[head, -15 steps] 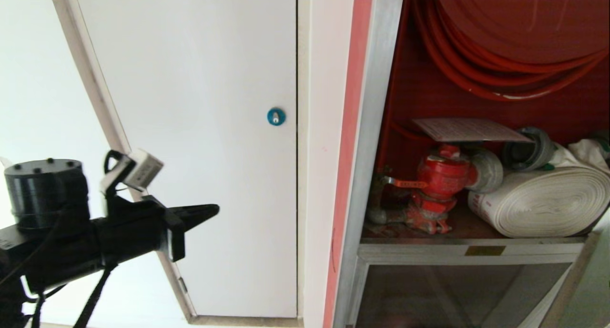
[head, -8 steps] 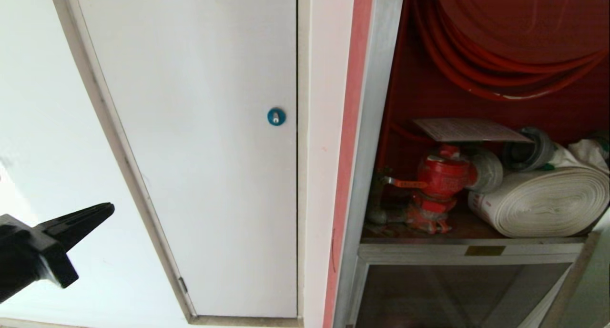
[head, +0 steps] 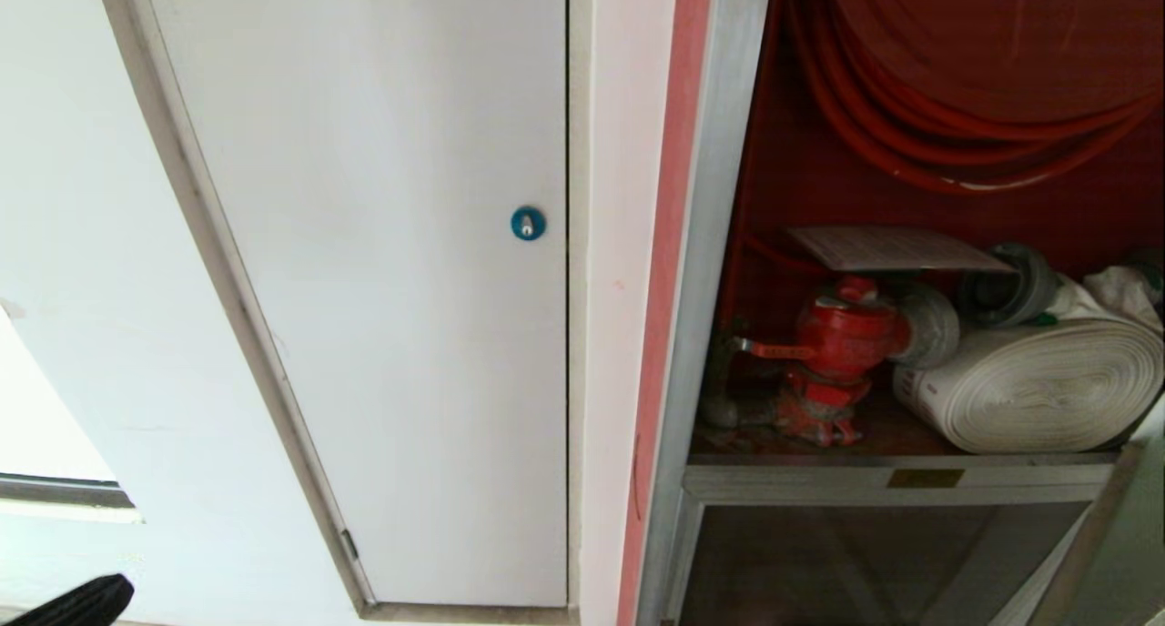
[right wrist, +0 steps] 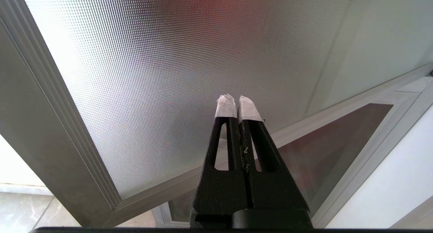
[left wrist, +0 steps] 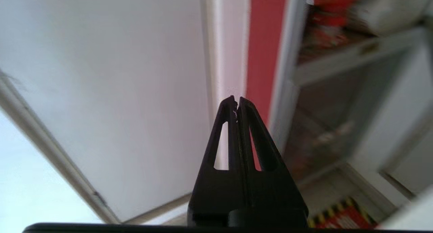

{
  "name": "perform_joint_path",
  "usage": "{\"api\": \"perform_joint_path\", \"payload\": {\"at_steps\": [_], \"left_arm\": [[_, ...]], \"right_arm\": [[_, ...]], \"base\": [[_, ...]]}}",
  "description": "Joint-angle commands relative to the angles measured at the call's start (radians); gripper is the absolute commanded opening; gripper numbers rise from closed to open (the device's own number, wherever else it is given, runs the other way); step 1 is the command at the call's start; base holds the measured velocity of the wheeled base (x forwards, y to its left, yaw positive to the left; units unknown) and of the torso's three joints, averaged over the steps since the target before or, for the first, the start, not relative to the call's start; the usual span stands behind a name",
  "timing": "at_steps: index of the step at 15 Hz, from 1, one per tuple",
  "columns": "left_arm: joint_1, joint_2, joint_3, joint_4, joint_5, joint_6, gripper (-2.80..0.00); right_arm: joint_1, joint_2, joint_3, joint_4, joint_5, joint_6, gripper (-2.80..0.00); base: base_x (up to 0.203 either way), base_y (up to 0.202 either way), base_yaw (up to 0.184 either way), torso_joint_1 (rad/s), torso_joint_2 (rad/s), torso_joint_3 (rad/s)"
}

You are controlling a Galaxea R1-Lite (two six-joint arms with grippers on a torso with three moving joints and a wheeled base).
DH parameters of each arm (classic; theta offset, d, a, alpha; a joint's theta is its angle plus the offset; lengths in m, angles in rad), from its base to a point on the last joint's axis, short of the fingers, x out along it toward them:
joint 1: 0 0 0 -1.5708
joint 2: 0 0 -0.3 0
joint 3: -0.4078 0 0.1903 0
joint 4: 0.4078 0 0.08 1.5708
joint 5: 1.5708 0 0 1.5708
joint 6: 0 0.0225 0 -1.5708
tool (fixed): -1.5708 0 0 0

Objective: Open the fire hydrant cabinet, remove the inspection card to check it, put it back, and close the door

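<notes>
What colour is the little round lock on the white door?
Blue, the lock shows best in the head view.

Building corridor or utility area, not a home. Wall-recessed fire hydrant cabinet with aluminium frame, red inside, holds hose reel, red valve, rolled white hose. Beside it a plain white service door with blue lock. Hazard-striped floor marking below.

**White door and pale walls**

A white door with a small blue lock sits in a grey frame; pale wall lies beside it; yellow-black hazard striping marks the floor; lighting is bright and even.
</notes>
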Motion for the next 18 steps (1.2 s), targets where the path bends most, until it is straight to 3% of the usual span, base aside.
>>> {"api": "perform_joint_path", "payload": {"at_steps": [1, 4, 7, 10, 14, 18], "left_arm": [[-0.063, -0.170, -0.023, 0.141, 0.015, -0.004, -2.80], [-0.064, -0.275, 0.028, 0.148, 0.090, -0.004, -2.80], [-0.064, -0.413, 0.063, 0.150, 0.222, -0.001, -2.80], [-0.064, -0.440, 0.114, 0.141, 0.439, 0.012, -2.80], [-0.064, -0.441, 0.211, 0.140, 0.496, 0.019, -2.80], [-0.064, -0.441, 0.265, 0.140, 0.543, 0.111, -2.80]], "right_arm": [[0.000, 0.000, -0.001, 0.000, -0.001, 0.000, -2.80], [0.000, 0.000, 0.000, 0.000, 0.000, 0.000, -2.80], [0.000, 0.000, 0.000, 0.000, 0.000, 0.000, -2.80], [0.000, 0.000, 0.000, 0.000, -0.001, 0.000, -2.80], [0.000, 0.000, 0.000, 0.000, -0.001, 0.000, -2.80], [0.000, 0.000, 0.000, 0.000, 0.000, 0.000, -2.80]], "base": [[0.000, 0.000, 0.000, 0.000, 0.00, 0.000], [0.000, 0.000, 0.000, 0.000, 0.00, 0.000], [0.000, 0.000, 0.000, 0.000, 0.00, 0.000], [0.000, 0.000, 0.000, 0.000, 0.00, 0.000], [0.000, 0.000, 0.000, 0.000, 0.00, 0.000], [0.000, 0.000, 0.000, 0.000, 0.00, 0.000]]}}
